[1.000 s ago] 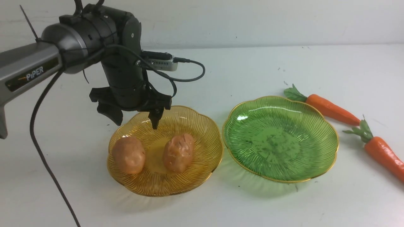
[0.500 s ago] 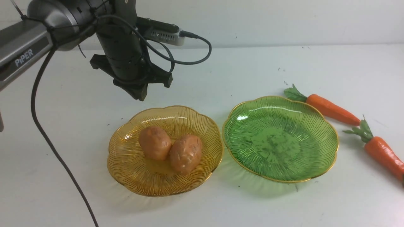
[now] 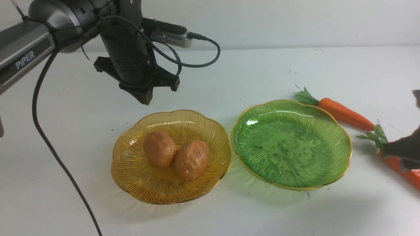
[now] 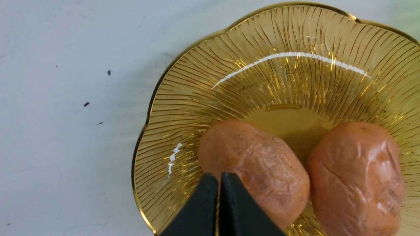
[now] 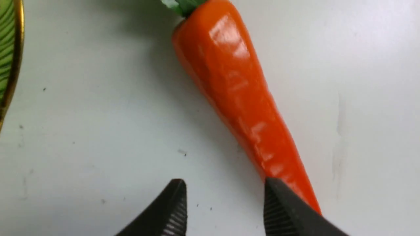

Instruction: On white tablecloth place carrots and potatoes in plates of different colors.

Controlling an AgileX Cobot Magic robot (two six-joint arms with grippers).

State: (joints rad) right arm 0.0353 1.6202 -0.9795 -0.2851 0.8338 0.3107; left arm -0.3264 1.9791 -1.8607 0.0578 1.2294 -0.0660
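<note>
Half done.
Both potatoes [image 3: 191, 160] in amber plate [image 3: 131, 183] left of green plate [image 3: 292, 147]; carrots [image 3: 344, 113] on white tablecloth [image 3: 262, 213] right of it; left end effector [image 4: 219, 203] together, empty; right end effector [image 5: 223, 186] apart beside one.

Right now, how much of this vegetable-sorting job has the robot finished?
About halfway. Done: the left potato and right potato lie touching in the amber plate, with the left gripper shut, empty, clear of them. In hand: the right gripper is open at the near carrot, not gripping it. Left: that carrot and the far carrot lie on the tablecloth; the green plate is empty.
</note>
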